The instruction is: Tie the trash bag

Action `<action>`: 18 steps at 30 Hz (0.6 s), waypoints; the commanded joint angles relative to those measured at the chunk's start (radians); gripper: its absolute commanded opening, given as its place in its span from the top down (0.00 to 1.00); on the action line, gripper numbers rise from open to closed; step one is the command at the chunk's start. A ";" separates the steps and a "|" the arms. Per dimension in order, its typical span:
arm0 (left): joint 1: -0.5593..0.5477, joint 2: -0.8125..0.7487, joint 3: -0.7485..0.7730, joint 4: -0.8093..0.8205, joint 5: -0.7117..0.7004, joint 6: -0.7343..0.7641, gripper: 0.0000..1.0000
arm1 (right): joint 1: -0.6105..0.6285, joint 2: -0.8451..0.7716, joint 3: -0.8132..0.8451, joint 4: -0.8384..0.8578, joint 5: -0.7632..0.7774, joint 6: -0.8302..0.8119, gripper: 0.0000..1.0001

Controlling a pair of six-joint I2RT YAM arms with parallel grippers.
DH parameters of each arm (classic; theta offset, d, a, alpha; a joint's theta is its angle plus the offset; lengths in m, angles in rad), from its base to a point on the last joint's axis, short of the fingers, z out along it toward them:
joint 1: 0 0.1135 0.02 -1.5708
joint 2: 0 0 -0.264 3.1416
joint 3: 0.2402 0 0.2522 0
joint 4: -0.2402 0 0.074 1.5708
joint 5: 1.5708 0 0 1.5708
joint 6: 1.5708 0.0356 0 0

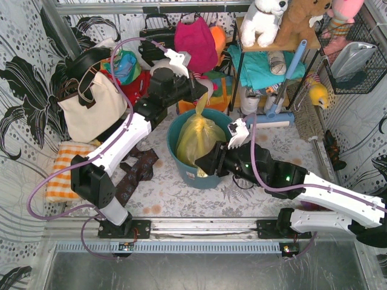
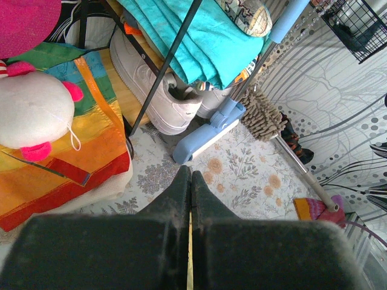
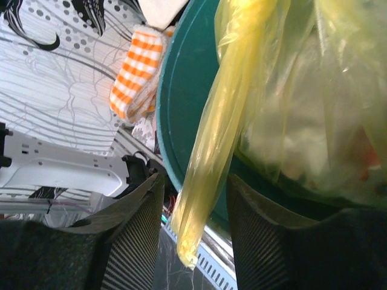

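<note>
The yellow-green trash bag [image 1: 197,136] sits filled inside the teal bucket [image 1: 181,158]. My left gripper [image 1: 204,92] is above the bucket's far rim, shut on a flap of the bag pulled upward; in the left wrist view a thin yellow sliver of the bag [image 2: 190,241] shows between the closed fingers [image 2: 179,187]. My right gripper [image 1: 207,164] is at the bucket's near rim, open. In the right wrist view a twisted strand of the bag [image 3: 208,157] hangs between the spread fingers [image 3: 136,229] without being pinched, with the bucket [image 3: 181,90] behind.
A cream tote [image 1: 91,107] stands at the left with an orange checked cloth [image 1: 65,168] below it. A dark cloth [image 1: 136,172] lies left of the bucket. A shelf rack with plush toys [image 1: 266,21], a blue mop [image 1: 283,90], a white shoe [image 2: 154,90] and a colourful bag [image 2: 66,151] crowd the back.
</note>
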 commanded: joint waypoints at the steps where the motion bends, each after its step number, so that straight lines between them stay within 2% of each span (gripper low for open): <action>1: 0.006 -0.026 -0.010 0.063 0.012 -0.004 1.00 | -0.027 0.012 -0.006 0.044 0.023 0.019 0.56; 3: 0.006 -0.024 -0.010 0.066 0.014 -0.002 1.00 | -0.042 0.020 -0.001 0.051 0.000 0.017 0.67; 7: 0.006 -0.023 -0.014 0.071 0.013 0.000 1.00 | -0.061 0.032 0.007 0.068 -0.041 0.015 0.99; 13: 0.013 -0.020 -0.019 0.099 -0.005 0.008 1.00 | -0.062 -0.004 -0.018 0.179 -0.108 -0.071 1.00; 18: 0.015 0.019 0.014 0.104 -0.044 0.049 1.00 | -0.060 -0.023 -0.014 0.292 -0.222 -0.268 1.00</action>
